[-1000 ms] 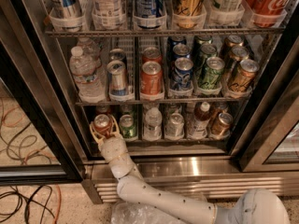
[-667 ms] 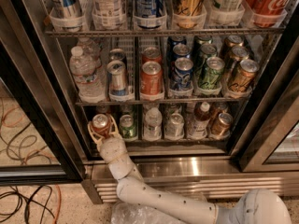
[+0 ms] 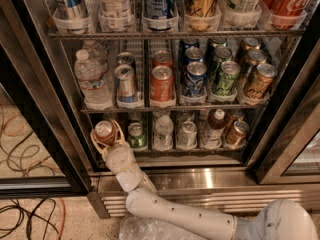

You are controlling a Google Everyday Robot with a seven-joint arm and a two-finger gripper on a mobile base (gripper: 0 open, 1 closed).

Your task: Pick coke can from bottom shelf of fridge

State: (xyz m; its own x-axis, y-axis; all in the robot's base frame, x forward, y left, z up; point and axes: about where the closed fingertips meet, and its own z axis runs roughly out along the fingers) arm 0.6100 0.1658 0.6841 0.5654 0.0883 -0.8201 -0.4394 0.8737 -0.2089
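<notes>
The fridge point(image 3: 280, 109) stands open with wire shelves of cans and bottles. At the left end of the bottom shelf point(image 3: 200, 149), my gripper point(image 3: 106, 135) reaches in from below on its white arm. Its pale fingers point(image 3: 94, 140) curve around both sides of the coke can point(image 3: 104, 130), a short red can whose silver top faces the camera. The gripper is shut on the can, which sits at the shelf's front left corner, beside the black door frame. The can's lower body is hidden by the gripper.
A green can point(image 3: 135, 135), a water bottle point(image 3: 163, 129), a silver can point(image 3: 187, 133), a brown bottle and a gold-brown can stand to the right on the same shelf. A larger orange-red can point(image 3: 161, 83) stands on the rack above. The steel base grille point(image 3: 200, 196) and floor cables point(image 3: 25, 144) lie below.
My gripper and the coke can have shifted slightly left and outward, away from the green can. Nothing else has moved.
</notes>
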